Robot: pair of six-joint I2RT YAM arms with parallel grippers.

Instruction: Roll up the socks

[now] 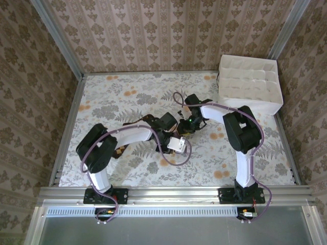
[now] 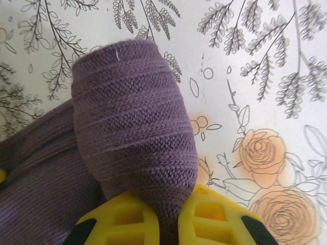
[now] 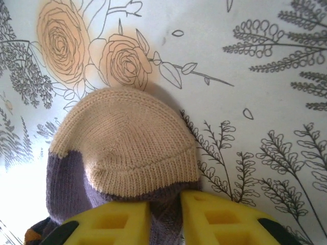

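Evidently rolling was under way: on the table, the purple sock was pinched at a fold by the left gripper, while its tan toe lay just beyond the opening right gripper. Next, the fold would need to be tucked over tightly.

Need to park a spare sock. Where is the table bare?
Bare tablecloth: the far-left corner, and the near strip between the left arm and right arm. Crowded: the middle, where the left hand and right hand are at the purple sock; the white divided box fills the far-right corner.
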